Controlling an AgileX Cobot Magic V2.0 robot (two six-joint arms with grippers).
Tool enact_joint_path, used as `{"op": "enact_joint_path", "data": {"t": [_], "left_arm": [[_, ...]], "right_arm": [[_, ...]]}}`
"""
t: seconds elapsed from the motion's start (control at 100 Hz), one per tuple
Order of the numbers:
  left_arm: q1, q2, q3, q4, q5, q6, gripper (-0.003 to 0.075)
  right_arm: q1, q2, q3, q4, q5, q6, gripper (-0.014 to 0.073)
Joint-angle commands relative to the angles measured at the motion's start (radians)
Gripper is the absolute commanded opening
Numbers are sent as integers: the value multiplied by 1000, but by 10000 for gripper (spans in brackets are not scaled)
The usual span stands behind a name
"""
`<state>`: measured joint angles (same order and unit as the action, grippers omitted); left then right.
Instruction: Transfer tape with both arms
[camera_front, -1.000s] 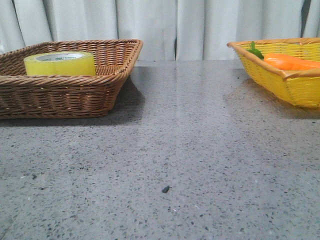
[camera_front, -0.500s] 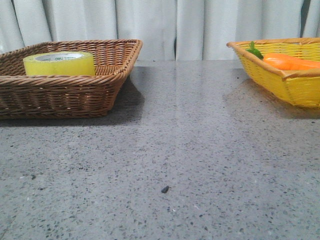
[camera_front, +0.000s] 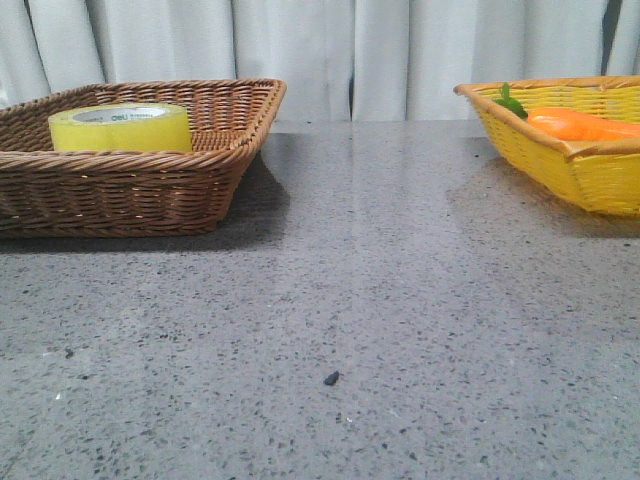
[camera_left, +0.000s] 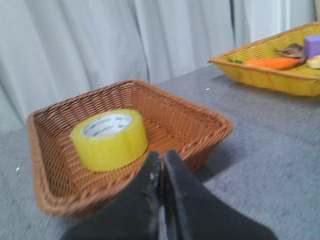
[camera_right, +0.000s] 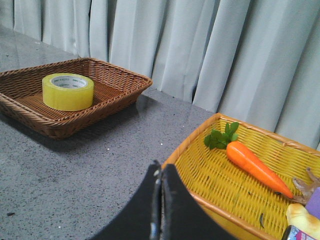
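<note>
Tape (camera_front: 121, 128): its lower part is sitting hidden behind the brown basket's (camera_front: 120, 185) near wall in the front view.
Brown basket: its left end is running off the front view's edge.
Yellow basket (camera_front: 570, 160): its right side is being cut off in the front view.
Carrot (camera_front: 580, 124): only its top is showing above the yellow basket's rim in the front view.
Items at the yellow basket's far end (camera_right: 302, 212): they are being clipped by the right wrist view's edge, too little showing to name.
Left wrist view: the whole picture is looking slightly blurred.

Even soft daylight, basket (camera_front: 130, 185) shadows on the table (camera_front: 400, 300), left wrist view slightly blurred
</note>
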<state>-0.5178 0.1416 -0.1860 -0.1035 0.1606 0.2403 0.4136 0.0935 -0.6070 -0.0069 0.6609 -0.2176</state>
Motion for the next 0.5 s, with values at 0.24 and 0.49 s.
{"op": "enact_joint_path", "data": {"t": [0.24, 0.49], "left_arm": [[190, -168, 197, 50, -32, -153, -21], [207, -177, 199, 19, 105, -153, -21]], "right_arm": [[1, 16, -23, -8, -83, 2, -67], [1, 16, -23, -8, -83, 2, -67]]}}
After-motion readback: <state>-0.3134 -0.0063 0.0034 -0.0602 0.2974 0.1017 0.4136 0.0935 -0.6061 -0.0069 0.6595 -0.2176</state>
